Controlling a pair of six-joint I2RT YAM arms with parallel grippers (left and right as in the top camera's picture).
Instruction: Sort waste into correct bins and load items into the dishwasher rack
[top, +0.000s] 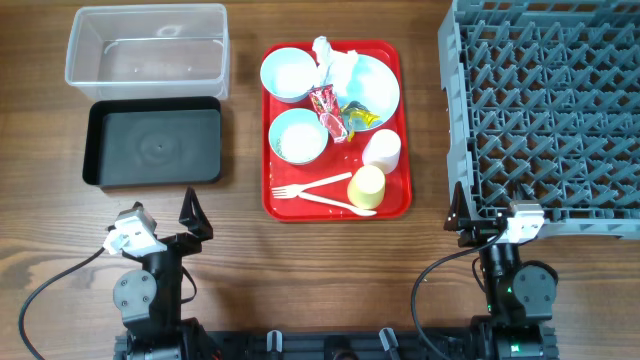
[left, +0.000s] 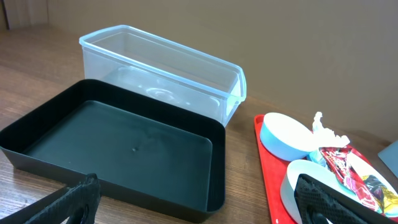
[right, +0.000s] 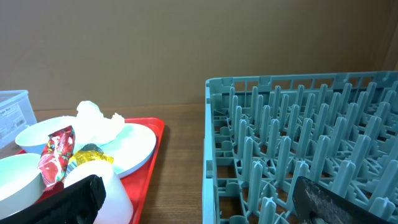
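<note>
Both arms wait at the near edge of the table with nothing yet sorted: my left gripper (left: 198, 186) is spread wide and empty, and my right gripper (right: 199, 183) likewise. Straight ahead of my left jaws lies the black tub (top: 155, 145), with the clear tub (top: 147, 55) just beyond it, both bare. The dishwasher rack (top: 540, 100) rises directly ahead of my right jaws, with no dishes in it. The red tray (top: 275, 205) sits between my two pairs of jaws and further out. The waste comes first, I judge, since it lies on top of the dishes. The crumpled tissue (top: 335, 62) is heaped at the tray's far end, white, soft and ragged. It rests on the plate (top: 380, 85), beside the far bowl (top: 288, 73). The red wrapper (top: 325, 103) and yellow wrapper (top: 358, 117) are crinkled and glossy and touch each other on the plate's near rim. To do this well I should bring my left jaws in from above, pinch only the peak of the tissue and lift straight up, so the wrappers are not dragged off and the near bowl (top: 298, 135) is not tipped. That bowl's floor looks speckled, perhaps with grains. Thin foil may slip, so a firm pinch on a fold seems wise.
</note>
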